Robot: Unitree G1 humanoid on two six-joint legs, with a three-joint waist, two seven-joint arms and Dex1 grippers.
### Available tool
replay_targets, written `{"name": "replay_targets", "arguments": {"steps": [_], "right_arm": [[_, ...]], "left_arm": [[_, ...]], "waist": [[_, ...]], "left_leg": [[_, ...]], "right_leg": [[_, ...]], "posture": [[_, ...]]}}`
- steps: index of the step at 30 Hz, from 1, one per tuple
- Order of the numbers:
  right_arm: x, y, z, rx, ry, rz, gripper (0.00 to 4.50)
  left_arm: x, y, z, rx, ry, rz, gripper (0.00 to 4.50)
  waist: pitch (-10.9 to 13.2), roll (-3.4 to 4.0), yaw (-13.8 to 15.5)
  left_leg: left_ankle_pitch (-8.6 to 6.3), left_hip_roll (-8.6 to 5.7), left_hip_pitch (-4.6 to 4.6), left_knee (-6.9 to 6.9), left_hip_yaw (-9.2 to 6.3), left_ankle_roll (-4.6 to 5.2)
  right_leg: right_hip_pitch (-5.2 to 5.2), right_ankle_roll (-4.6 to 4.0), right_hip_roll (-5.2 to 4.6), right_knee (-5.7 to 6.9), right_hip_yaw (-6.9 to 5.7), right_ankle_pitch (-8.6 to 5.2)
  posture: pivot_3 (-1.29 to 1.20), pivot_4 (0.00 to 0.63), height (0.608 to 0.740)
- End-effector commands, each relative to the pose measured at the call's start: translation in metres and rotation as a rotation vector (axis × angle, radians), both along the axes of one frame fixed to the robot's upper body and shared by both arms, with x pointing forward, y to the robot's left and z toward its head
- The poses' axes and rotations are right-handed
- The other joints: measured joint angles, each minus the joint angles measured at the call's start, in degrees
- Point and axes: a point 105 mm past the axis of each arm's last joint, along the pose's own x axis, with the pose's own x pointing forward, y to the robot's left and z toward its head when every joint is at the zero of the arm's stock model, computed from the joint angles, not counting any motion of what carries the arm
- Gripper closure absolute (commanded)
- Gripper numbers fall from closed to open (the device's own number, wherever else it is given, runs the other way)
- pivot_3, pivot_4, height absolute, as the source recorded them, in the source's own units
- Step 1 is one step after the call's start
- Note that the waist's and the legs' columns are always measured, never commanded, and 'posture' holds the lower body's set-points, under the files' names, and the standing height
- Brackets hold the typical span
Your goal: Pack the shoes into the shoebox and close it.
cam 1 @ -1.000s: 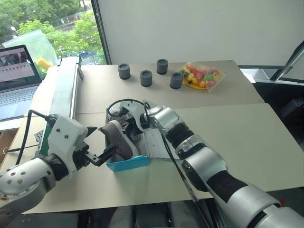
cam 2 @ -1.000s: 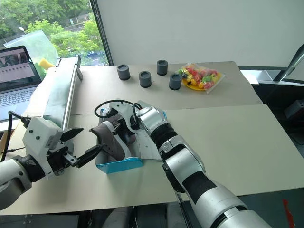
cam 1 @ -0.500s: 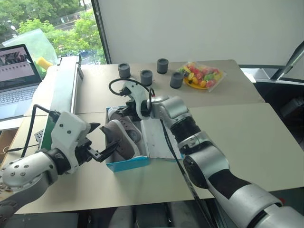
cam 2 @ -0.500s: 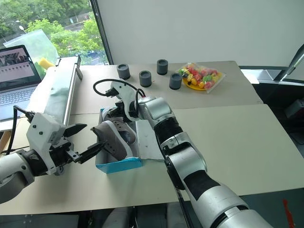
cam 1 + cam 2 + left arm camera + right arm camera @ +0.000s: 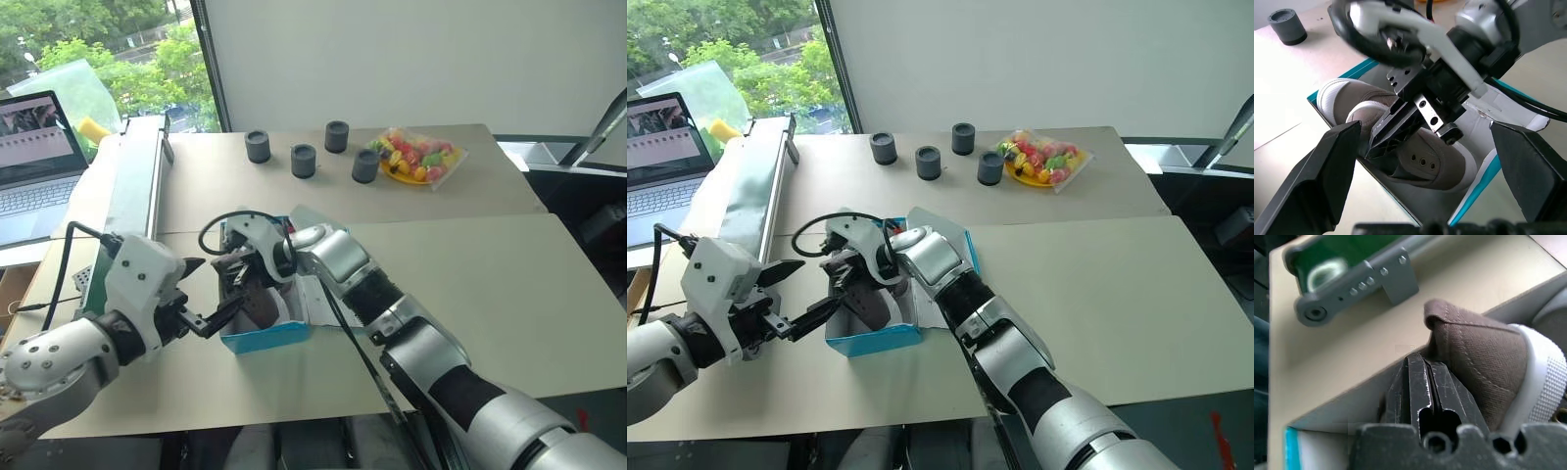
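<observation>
The turquoise shoebox (image 5: 266, 337) lies open on the table, its white-lined lid (image 5: 328, 294) folded out to the right. Brown shoes (image 5: 1435, 161) with pale soles lie inside; a second shoe's white toe (image 5: 1332, 93) shows at the far end. My right gripper (image 5: 1376, 144) is shut and empty. Its tips are wedged between a shoe's heel (image 5: 1474, 357) and the box's left wall. My left gripper (image 5: 211, 291) stands open just outside the box's near left corner, holding nothing.
A long green-and-silver conveyor (image 5: 132, 196) runs along the left, with a laptop (image 5: 34, 157) beyond it. Several small dark grey cylinders (image 5: 304, 160) and a bag of coloured toy fruit sit at the back of the table.
My right gripper rose to the box's far end, then came back down and nearer, onto the shoe by the left wall. The left gripper stayed put, still open.
</observation>
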Motion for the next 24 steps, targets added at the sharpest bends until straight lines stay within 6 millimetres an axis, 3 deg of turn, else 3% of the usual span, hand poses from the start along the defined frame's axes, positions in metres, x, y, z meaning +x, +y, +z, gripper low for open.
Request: {"name": "replay_targets", "arguments": {"steps": [1,8,12,24], "right_arm": [[0.010,0.012,0.001,-0.019,-0.081,-0.001,4.45],[0.014,0.017,-0.016,-0.060,-0.115,-0.003,4.45],[0.001,0.022,-0.037,-0.091,-0.078,0.036,4.45],[-0.046,0.036,-0.078,-0.176,-0.013,0.230,4.45]], "left_arm": [[-0.005,-0.001,0.007,0.010,-0.033,0.001,0.00],[-0.008,-0.001,0.008,0.009,-0.029,0.006,0.00],[-0.010,-0.001,0.010,0.010,-0.028,0.010,0.00],[-0.012,0.001,0.011,0.007,-0.015,0.029,0.00]], "waist": [[0.00,0.00,0.04],[0.00,0.01,0.37],[0.00,0.01,0.48],[0.00,0.02,1.12]], "left_leg": [[0.00,0.00,0.00,0.00,-0.01,0.00],[0.00,-0.01,0.12,0.04,-0.01,0.00],[0.00,-0.01,0.13,0.03,-0.02,0.00],[0.00,0.00,0.20,-0.02,-0.02,0.00]], "right_leg": [[0.00,0.00,0.00,0.00,0.00,0.00],[0.14,0.00,0.00,0.02,-0.03,0.00],[0.16,0.00,0.00,0.02,-0.02,0.00],[0.20,0.00,0.00,-0.02,-0.02,-0.01]], "posture": [[0.00,0.150,0.740],[0.00,0.150,0.740],[0.00,0.150,0.740],[0.00,0.150,0.740]]}}
